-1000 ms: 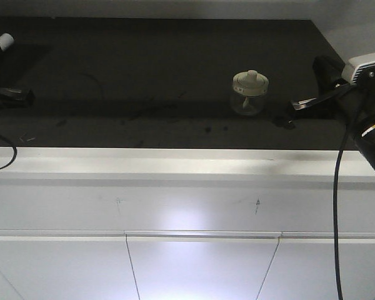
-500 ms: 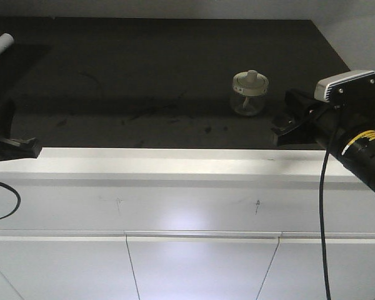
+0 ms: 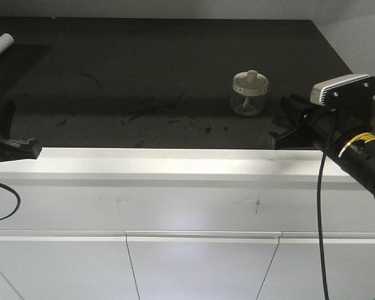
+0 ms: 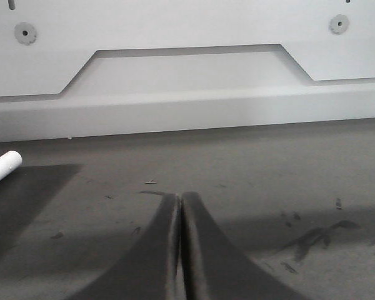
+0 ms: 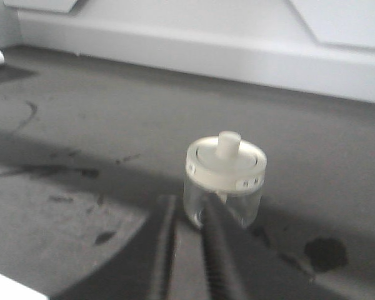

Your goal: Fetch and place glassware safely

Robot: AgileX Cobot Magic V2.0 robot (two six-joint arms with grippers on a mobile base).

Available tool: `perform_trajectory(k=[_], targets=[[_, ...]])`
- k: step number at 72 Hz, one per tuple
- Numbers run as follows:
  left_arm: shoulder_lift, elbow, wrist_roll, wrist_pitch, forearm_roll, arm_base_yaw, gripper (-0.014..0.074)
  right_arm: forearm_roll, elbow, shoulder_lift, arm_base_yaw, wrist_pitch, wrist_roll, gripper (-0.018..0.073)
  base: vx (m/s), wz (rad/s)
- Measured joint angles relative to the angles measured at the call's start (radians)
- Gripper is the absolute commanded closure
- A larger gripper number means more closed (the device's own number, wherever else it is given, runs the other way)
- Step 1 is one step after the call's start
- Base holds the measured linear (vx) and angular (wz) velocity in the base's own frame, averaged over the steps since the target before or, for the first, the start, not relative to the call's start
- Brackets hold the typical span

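Your R hand (image 3: 279, 131) is only slightly apart, holding nothing. The glass jar (image 5: 225, 178) stands upright, lid on, on the desk (image 3: 144, 75) just ahead of its tips. L hand (image 4: 180, 197) is pressed together, jar well off to its right.

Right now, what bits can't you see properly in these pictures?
Writing on the jar lid's label: too small and blurred in the right wrist view, tinier still in the front view.
Jar's bottom: partly hidden behind the right gripper in the right wrist view.
White tube: cut off by the left edge in the front and left wrist views.
What's inside the jar: cannot tell through the blurry glass.
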Motion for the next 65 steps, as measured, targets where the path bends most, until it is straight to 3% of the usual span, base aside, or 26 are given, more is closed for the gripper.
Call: perform_trajectory(k=[9,18,49,65], targets=[[0.0,0.0,0.0,0.0,0.0,0.0,0.0603,0.0,0.0,0.038,0.0,-0.007,0.0,0.0052,0.0,0.0],[0.0,0.0,0.0,0.0,0.0,0.0,0.0603,0.018,-0.003,0.079,0.0,-0.038,-0.007,-0.0057,0.0,0.0],[0.0,0.0,-0.001,0.0,0.0,0.0,0.0603,0.101,-0.304,0.306,0.0,-0.05,-0.037,0.0001,0.0,0.0],[0.0,0.0,-0.001,0.0,0.0,0.0,0.0603,0.098,-0.517,0.449,0.0,0.031,-0.038,0.0001,0.0,0.0]])
